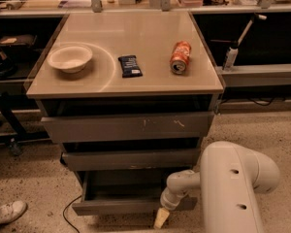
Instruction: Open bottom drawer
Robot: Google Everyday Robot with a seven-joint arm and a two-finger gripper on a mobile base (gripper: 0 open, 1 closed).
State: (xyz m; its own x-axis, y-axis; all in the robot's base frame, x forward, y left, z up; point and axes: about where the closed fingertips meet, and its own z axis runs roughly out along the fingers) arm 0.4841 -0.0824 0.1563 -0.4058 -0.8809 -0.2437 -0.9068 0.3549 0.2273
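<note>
The bottom drawer point(121, 206) is the lowest grey front of the cabinet. It stands pulled out some way, and its shallow grey inside point(131, 188) shows behind the front. My gripper point(160, 218) is low at the right part of that drawer front, its cream tip just below the front's lower edge. My white wrist point(179, 188) runs up from it to the big white arm link point(233, 188) at the cabinet's right. The middle front point(131, 159) and the wide scratched top front point(128, 126) sit above.
On the cabinet top point(150, 38) lie a cream bowl point(70, 58), a dark snack bar point(130, 65) and an orange can point(180, 57). A shoe point(7, 212) and a black cable point(68, 212) are on the floor at the left. Workbenches stand behind and at both sides.
</note>
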